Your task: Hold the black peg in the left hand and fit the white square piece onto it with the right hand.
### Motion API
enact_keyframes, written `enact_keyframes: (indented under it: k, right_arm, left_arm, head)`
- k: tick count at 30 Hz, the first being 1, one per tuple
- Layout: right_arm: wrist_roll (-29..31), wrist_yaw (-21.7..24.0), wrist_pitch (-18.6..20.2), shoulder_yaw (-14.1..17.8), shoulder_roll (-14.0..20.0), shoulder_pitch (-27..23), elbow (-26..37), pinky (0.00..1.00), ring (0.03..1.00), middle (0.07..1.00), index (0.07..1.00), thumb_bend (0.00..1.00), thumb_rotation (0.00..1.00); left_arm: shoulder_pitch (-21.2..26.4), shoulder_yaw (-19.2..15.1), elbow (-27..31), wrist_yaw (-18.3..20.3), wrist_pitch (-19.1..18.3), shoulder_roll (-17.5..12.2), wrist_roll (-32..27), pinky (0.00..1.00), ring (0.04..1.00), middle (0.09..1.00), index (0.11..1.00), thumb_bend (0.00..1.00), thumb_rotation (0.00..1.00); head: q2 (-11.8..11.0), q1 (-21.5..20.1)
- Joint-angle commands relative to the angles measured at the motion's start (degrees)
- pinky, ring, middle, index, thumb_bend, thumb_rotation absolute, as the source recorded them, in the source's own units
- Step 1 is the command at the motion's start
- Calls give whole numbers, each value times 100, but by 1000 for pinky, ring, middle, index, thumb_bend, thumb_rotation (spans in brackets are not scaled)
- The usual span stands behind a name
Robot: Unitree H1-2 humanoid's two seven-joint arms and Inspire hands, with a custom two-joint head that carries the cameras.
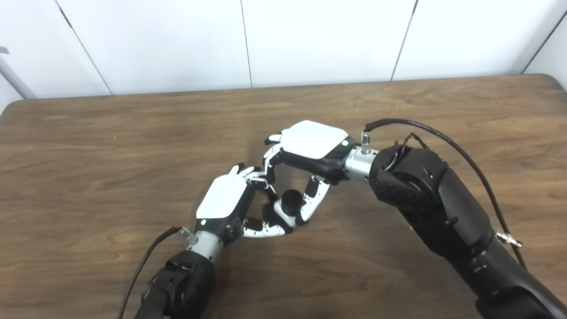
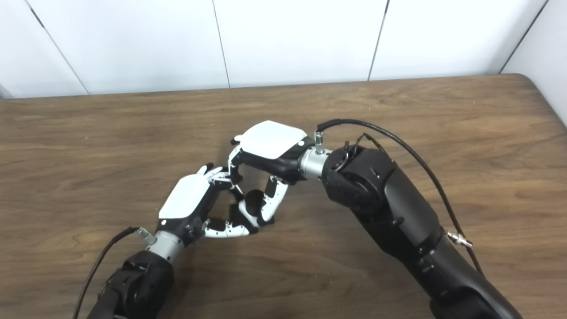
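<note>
Wooden table — both hands' fingers crowding black peg

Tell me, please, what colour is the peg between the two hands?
Black peg, clearest in the left eye view.

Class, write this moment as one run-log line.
left hand: at black peg, grip unclear | right hand: fingers around peg | white square piece: at black peg | table: both hands low at centre

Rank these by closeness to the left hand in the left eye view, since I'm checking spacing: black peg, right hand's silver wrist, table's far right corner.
1. black peg, just right of the left hand, between its fingers.
2. silver wrist, up and right.
3. table's far right corner, farthest.
</note>
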State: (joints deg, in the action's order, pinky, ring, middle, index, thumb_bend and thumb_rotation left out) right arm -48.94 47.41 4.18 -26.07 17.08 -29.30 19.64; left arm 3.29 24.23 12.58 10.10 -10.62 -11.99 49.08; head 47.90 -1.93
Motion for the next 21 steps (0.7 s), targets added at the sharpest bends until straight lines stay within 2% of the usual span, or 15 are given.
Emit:
enact_keyframes:
  k: [1, 6, 14, 21]
  right_arm:
    - [31, 1, 71, 101, 20, -195, 165, 960, 956, 836, 653, 1000, 338]
    - [89, 32, 110, 156, 56, -191, 190, 960, 958, 833, 607, 1000, 334]
    - [211, 25, 133, 289, 151, -159, 228, 967, 949, 816, 525, 1000, 273]
    - [370, 48, 234, 508, 340, -121, 437, 977, 954, 820, 534, 1000, 291]
  left_arm:
    - [-150, 117, -90, 379, -95, -95, -3, 1000, 912, 798, 487, 519, 51]
    - [-159, 94, -115, 335, -58, -97, -58, 1000, 910, 794, 487, 519, 50]
    - [-131, 86, -125, 349, -71, -114, -45, 1000, 908, 790, 486, 519, 51]
    - [-120, 84, -98, 413, -144, -107, -24, 1000, 918, 795, 487, 519, 51]
  head:
    - [5, -2]
    - [22, -32]
    - [17, -51]
    - [5, -61]
